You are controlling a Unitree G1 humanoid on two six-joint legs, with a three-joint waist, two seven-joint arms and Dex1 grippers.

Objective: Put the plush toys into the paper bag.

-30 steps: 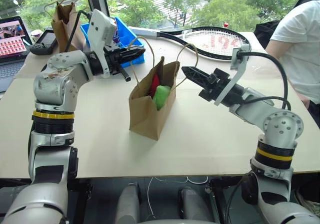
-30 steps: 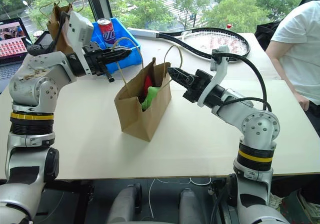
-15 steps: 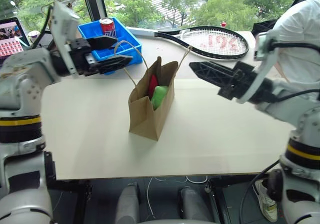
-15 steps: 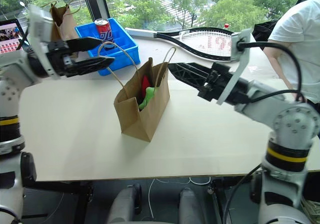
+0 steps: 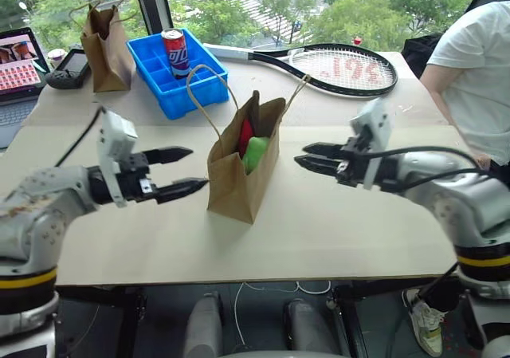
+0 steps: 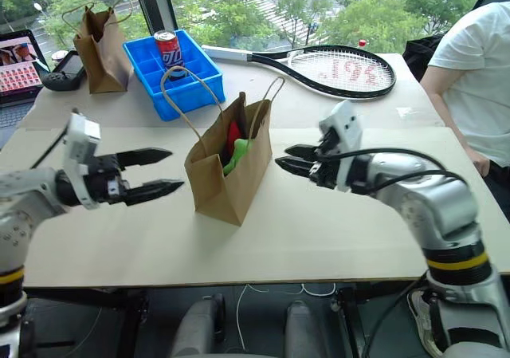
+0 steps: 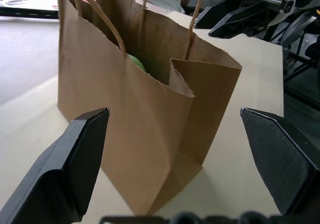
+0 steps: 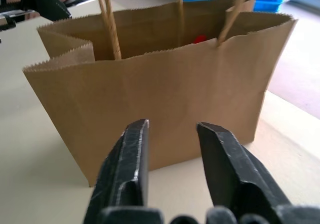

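Note:
The paper bag (image 5: 239, 179) stands upright in the middle of the table, its two cord handles sticking up free. Inside it lie both plush toys, the red one (image 5: 245, 135) behind the lime-green one (image 5: 256, 152). My left gripper (image 5: 196, 168) hovers level just left of the bag, wide open and empty, a little apart from it. My right gripper (image 5: 301, 155) points at the bag from the right, its fingers (image 8: 131, 164) a narrow gap apart with nothing between them. In the left wrist view the bag (image 7: 140, 109) sits between the spread fingers, with some green toy (image 7: 136, 62) showing.
At the back left are a blue bin (image 5: 195, 83) with a soda can (image 5: 173, 51), a darker brown bag (image 5: 107, 43), a black device (image 5: 68, 69) and a laptop (image 5: 17, 67). A tennis racket (image 5: 339, 64) lies at the back. A person (image 5: 478, 63) sits at the right.
Both grippers have sunk from handle height to the bag's sides. The left one went from shut to wide open and pulled back. The right one opened, then narrowed. The bag's handles now stand free.

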